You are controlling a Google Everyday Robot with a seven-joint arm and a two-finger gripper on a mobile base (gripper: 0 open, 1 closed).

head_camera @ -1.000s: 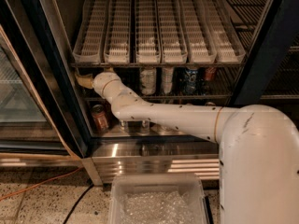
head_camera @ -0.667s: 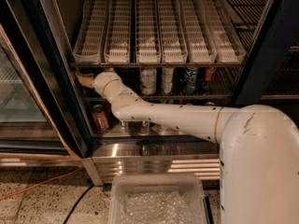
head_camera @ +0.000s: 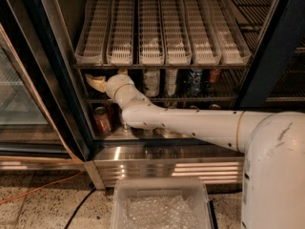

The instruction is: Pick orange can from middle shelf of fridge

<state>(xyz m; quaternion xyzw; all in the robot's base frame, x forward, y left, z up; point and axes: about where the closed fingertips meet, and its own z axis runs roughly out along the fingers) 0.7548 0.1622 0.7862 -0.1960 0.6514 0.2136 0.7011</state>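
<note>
At the left end of the middle shelf (head_camera: 200, 99), inside the fridge (head_camera: 167, 168), hangs the gripper (head_camera: 96, 83); it is apart. Far right of it, on the same shelf, the orange can (head_camera: 123, 71) stands.

Floor (head_camera: 33, 216): pale speckled terrazzo.
Cables: orange cable (head_camera: 43, 187) and black cable (head_camera: 78, 208) on it, left.
Bin: clear plastic bin (head_camera: 159, 182), bottom centre.
Light: dim, warm.

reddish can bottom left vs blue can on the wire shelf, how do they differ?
The reddish can stands on the steel floor, left of the arm; the blue can stands a level up on the middle shelf. Reddish-brown versus dark blue. Both upright. The end effector is at the shelf's left end.
</note>
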